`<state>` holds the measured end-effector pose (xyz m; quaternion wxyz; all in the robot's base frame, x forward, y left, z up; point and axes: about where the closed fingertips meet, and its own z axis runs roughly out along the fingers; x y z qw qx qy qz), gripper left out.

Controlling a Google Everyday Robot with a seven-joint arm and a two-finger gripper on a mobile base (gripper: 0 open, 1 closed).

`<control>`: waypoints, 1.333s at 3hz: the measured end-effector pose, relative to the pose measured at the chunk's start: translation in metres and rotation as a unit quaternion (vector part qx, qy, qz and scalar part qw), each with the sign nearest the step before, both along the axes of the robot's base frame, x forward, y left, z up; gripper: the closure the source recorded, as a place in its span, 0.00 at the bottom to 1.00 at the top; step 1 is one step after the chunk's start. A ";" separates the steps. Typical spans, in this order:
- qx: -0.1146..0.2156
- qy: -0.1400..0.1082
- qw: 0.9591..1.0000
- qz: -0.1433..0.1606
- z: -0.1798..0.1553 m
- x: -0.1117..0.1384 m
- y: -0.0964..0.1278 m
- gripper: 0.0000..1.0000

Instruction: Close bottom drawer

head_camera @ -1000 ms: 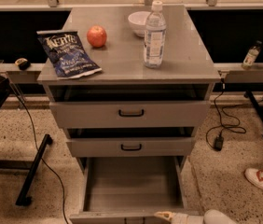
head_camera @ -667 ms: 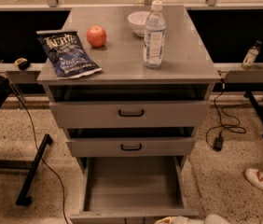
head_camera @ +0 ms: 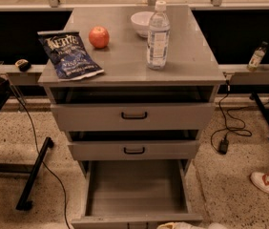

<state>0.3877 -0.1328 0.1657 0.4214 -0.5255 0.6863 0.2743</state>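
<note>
Lowest in the grey cabinet [head_camera: 134, 78]: the bottom drawer [head_camera: 134, 187], pulled far out toward the camera, bare grey floor in full view, front panel down at the lower edge of the view. Just past that panel, at the very bottom edge right of centre, a pale sliver of the pincer [head_camera: 175, 225]; cannot tell whether apart or together. Above, the middle drawer [head_camera: 172, 150] and top drawer [head_camera: 182, 116], each with a black handle, each under a dark gap. On the tabletop [head_camera: 125, 66]: chip bag [head_camera: 70, 54] at left, apple [head_camera: 98, 36] beside it, white bowl [head_camera: 141, 23] at the back, water bottle [head_camera: 158, 37] upright just right of the bowl. On the floor at right, a white shoe [head_camera: 268, 183]
</note>
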 end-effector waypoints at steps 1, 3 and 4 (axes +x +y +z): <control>-0.002 -0.004 0.999 -0.047 -0.014 0.016 0.003 1.00; -0.001 -0.028 0.987 -0.160 -0.021 0.039 0.007 1.00; 0.002 -0.049 0.981 -0.188 -0.019 0.059 0.011 1.00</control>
